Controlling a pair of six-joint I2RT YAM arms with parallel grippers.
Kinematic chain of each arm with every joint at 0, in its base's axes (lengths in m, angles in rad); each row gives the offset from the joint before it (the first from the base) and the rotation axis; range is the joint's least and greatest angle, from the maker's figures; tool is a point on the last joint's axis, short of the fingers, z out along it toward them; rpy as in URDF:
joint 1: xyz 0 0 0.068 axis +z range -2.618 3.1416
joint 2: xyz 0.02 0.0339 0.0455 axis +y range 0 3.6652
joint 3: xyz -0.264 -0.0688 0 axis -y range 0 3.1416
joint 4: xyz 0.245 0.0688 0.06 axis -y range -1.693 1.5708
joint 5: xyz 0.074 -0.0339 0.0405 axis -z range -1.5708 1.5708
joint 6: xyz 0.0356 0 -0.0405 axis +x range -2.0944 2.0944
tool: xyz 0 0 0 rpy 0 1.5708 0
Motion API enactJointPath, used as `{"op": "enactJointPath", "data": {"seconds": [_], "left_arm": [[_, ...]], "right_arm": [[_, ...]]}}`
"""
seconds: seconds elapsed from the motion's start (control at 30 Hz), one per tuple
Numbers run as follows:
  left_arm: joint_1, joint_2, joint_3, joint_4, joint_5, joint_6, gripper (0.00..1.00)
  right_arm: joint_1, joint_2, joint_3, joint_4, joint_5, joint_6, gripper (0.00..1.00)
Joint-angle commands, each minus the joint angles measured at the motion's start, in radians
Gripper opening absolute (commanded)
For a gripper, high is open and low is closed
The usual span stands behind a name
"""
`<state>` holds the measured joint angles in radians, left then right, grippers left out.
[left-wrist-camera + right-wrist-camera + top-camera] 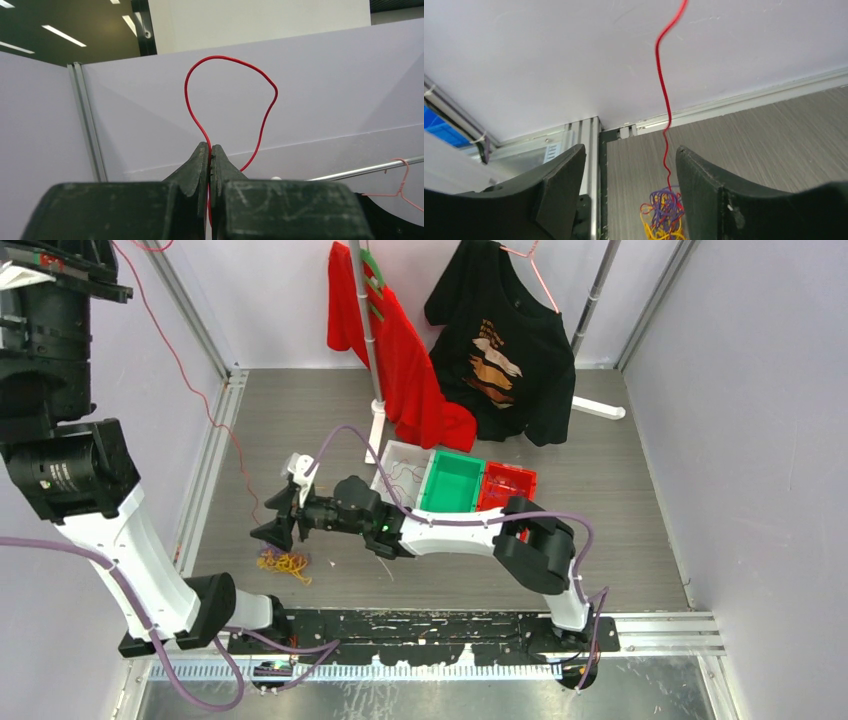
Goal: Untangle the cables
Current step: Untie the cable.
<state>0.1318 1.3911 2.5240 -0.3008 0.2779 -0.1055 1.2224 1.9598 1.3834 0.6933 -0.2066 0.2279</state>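
A tangle of red, yellow and purple cables lies on the grey table near the left arm's base. One red cable rises from it, up and to the left, to my raised left arm. My left gripper is shut on that red cable, which loops above the fingertips. My right gripper hovers well above the tangle. In the right wrist view the right gripper is open. The red cable hangs between its fingers without touching them, and the tangle lies below, close to the right finger.
A white tray, a green bin and a red bin stand mid-table behind the right arm. A red shirt and a black shirt hang on a rack at the back. Lilac walls enclose the table.
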Motion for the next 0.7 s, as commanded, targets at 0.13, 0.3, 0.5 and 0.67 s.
{"op": "enactJointPath", "data": {"seconds": [0.13, 0.3, 0.5, 0.67], "left_arm": [[-0.003, -0.023, -0.001, -0.021, 0.059, -0.022, 0.0], [-0.003, -0.065, -0.07, -0.052, 0.054, 0.013, 0.0], [-0.003, -0.196, -0.268, -0.138, 0.124, 0.024, 0.0], [-0.003, -0.278, -0.441, -0.335, 0.183, 0.036, 0.0]], "right_arm": [[-0.049, 0.148, 0.231, -0.011, 0.006, 0.009, 0.48], [-0.106, 0.163, 0.262, 0.019, 0.007, 0.066, 0.16], [-0.173, 0.108, 0.257, 0.024, -0.093, 0.11, 0.01], [-0.197, 0.043, 0.197, 0.04, -0.092, 0.107, 0.01]]}}
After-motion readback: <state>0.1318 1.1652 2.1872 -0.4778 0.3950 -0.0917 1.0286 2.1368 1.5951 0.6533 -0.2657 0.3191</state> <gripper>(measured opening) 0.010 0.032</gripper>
